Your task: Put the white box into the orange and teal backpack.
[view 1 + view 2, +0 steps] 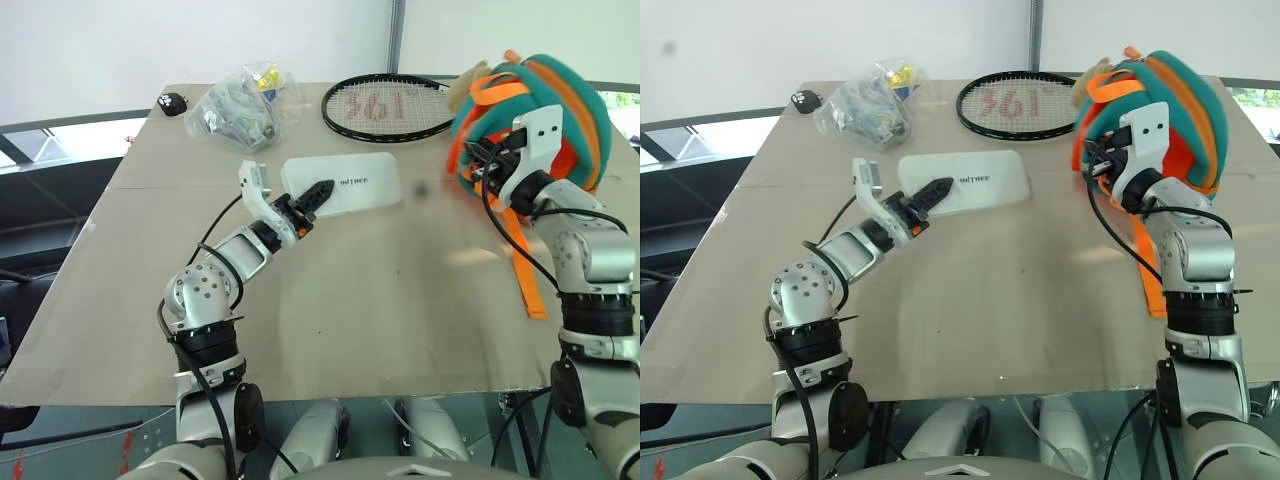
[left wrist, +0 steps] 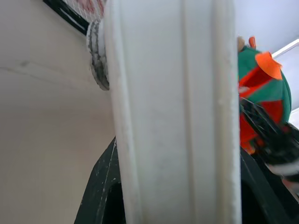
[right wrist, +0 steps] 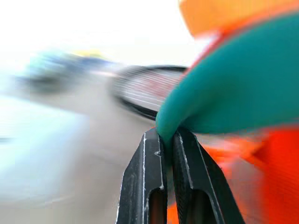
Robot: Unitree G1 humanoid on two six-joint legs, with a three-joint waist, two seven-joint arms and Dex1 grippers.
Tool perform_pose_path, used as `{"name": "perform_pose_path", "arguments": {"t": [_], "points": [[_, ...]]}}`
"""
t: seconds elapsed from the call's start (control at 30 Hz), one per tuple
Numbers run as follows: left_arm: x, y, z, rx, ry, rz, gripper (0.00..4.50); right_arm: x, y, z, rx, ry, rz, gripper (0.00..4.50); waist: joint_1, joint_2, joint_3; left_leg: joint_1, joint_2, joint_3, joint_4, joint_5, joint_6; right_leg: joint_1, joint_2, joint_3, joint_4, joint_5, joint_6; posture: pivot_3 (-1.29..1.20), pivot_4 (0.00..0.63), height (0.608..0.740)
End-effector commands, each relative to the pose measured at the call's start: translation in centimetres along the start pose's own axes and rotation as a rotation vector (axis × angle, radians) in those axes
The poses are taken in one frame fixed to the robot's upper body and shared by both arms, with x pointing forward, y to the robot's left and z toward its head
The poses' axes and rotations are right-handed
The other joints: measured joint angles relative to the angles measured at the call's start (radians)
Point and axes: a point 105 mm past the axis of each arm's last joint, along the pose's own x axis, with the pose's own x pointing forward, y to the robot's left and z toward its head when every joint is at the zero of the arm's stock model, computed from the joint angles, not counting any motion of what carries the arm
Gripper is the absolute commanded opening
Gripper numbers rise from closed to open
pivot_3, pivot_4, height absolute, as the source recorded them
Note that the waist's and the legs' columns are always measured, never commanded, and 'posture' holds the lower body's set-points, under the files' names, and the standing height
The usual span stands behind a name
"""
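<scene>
- Left gripper [image 1: 318, 193]: two black fingers clamped on the near-left edge of the flat white rectangular plastic box [image 1: 345, 181]; in the left wrist view the box edge [image 2: 173, 112] runs between the fingers.
- White box: rounded corners, small dark lettering on top, extending away from the left gripper toward the far right; whether its far end still rests on the tan table [image 1: 350, 300] I cannot tell.
- Right gripper [image 3: 169, 140]: fingers pinched narrow on a teal fabric edge of the small teal backpack with orange panels and straps [image 1: 560, 100].
- Backpack: bunched up just beyond the right gripper, an orange strap [image 1: 525, 270] trailing down onto the table beside that arm.
- Box and backpack apart, with bare table between them.
- Beyond the left gripper, past the box: black oval tennis racket [image 1: 390, 105] with red marking on its strings.
- Further beyond and left of the left gripper: clear plastic bag of small items [image 1: 238, 105]; small black object [image 1: 174, 102] near the table's far corner.
</scene>
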Motion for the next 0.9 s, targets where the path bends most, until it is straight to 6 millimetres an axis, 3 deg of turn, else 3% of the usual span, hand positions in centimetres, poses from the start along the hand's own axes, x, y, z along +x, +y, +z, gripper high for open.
{"name": "perform_pose_path", "arguments": {"t": [0.03, 0.23, 0.33, 0.47, 0.57, 0.67, 0.9], "points": [[-0.1, -1.0, 4.3, 0.051, -0.177, -0.038, 1.12, -1.6, 5.3, 3.3, 0.046, -0.097, 0.300, 0.04, 0.000, 0.000, 0.000, 0.000, 0.000, -0.001, 0.000, 0.000, 0.000, 0.000, 0.000, 0.000, 0.000, 0.000, 0.000, 0.00, 0.150, 0.739], [-1.0, -0.8, 8.2, 0.081, -0.319, -0.038, 1.12, -5.1, 9.1, 6.2, 0.156, -0.136, 0.573, 0.04, 0.001, 0.000, 0.000, 0.000, 0.000, -0.001, 0.000, 0.000, 0.000, 0.000, 0.000, 0.000, 0.000, 0.000, 0.000, 0.00, 0.150, 0.739], [-2.5, -2.1, 9.6, 0.183, -0.362, -0.109, 1.12, -7.0, 9.1, 7.3, 0.184, -0.135, 0.618, 0.04, 0.005, -0.001, 0.000, -0.001, 0.000, -0.001, 0.000, 0.000, 0.000, 0.000, 0.000, -0.001, -0.001, 0.000, 0.000, 0.00, 0.150, 0.739], [-4.6, -3.4, 10.2, 0.279, -0.338, -0.216, 1.12, -8.3, 7.9, 6.4, 0.156, -0.044, 0.563, 0.04, 0.007, -0.001, 0.000, -0.002, 0.000, -0.002, 0.000, 0.000, 0.000, 0.000, -0.001, -0.002, -0.002, 0.000, 0.000, 0.00, 0.150, 0.739], [-6.5, -5.4, 9.8, 0.440, -0.264, -0.338, 1.12, -8.3, 5.3, 4.3, 0.081, 0.054, 0.411, 0.04, 0.006, -0.001, 0.000, -0.002, 0.000, -0.002, 0.000, 0.000, 0.000, 0.000, -0.001, -0.002, -0.002, 0.000, 0.000, 0.00, 0.150, 0.739], [-7.5, -6.8, 8.7, 0.579, -0.167, -0.414, 1.12, -8.3, 3.9, 3.7, 0.056, 0.061, 0.360, 0.04, 0.007, -0.001, 0.001, -0.001, 0.000, -0.001, 0.000, 0.000, 0.000, 0.000, -0.001, -0.002, -0.001, 0.000, 0.000, 0.00, 0.150, 0.739], [-6.5, -8.2, 6.8, 0.836, -0.085, -0.481, 1.12, -9.9, 4.8, 3.3, 0.104, 0.091, 0.492, 0.04, 0.023, -0.001, 0.001, 0.000, 0.000, -0.002, 0.000, 0.000, 0.000, 0.002, -0.001, -0.002, -0.002, 0.000, 0.000, 0.00, 0.150, 0.739]]}}
